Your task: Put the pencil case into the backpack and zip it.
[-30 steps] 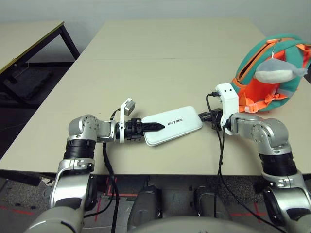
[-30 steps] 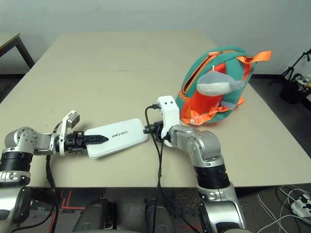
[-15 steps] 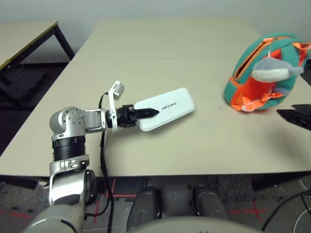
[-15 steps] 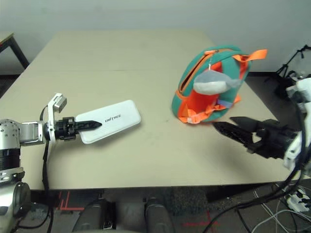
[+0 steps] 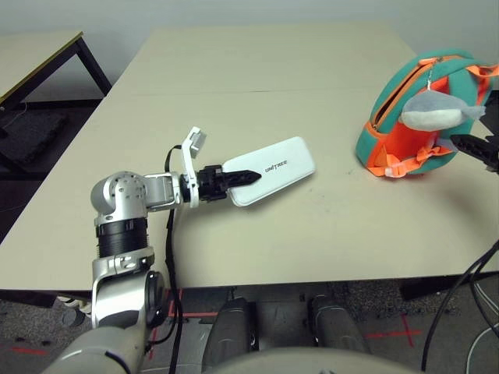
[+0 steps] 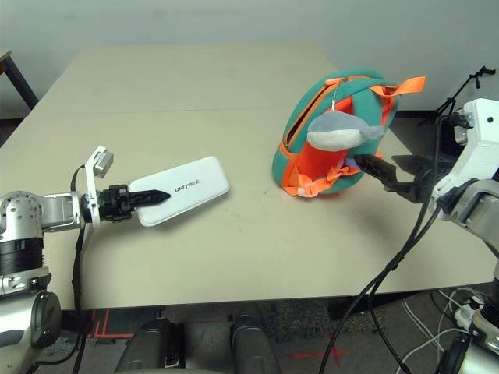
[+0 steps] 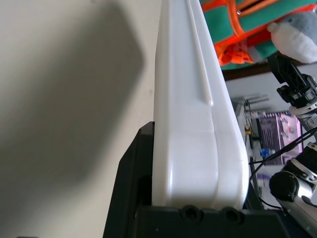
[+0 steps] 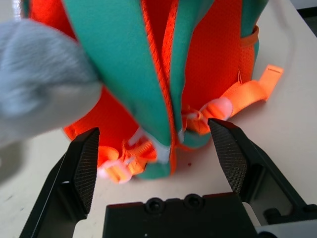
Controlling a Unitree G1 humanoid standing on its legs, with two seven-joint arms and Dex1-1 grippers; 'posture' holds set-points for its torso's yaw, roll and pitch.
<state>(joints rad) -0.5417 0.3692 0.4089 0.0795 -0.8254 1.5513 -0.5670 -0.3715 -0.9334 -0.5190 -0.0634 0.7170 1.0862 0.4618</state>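
Observation:
The white pencil case [image 5: 273,169] with black lettering is held low over the table, left of centre. My left gripper [image 5: 231,177] is shut on its near end, one black finger lying across its top. From the left wrist, the pencil case [image 7: 193,124] runs edge-on away from the fingers. The teal and orange backpack [image 6: 327,101] stands upright at the right, and a grey plush dolphin [image 6: 340,128] hangs on its front. My right gripper [image 6: 383,173] is open beside the backpack's right side, level with its lower half. The two fingers [image 8: 85,163] stand wide apart before the orange straps [image 8: 223,106].
The beige table [image 5: 257,86] stretches far behind the case and the backpack. A second table [image 5: 35,58] stands off to the left. A black cable [image 6: 401,253] hangs from my right arm past the table's front edge.
My right gripper let go of the case's far end, opened, swung out to the right and came up beside the backpack. The left gripper keeps its hold on the case. The camera has shifted.

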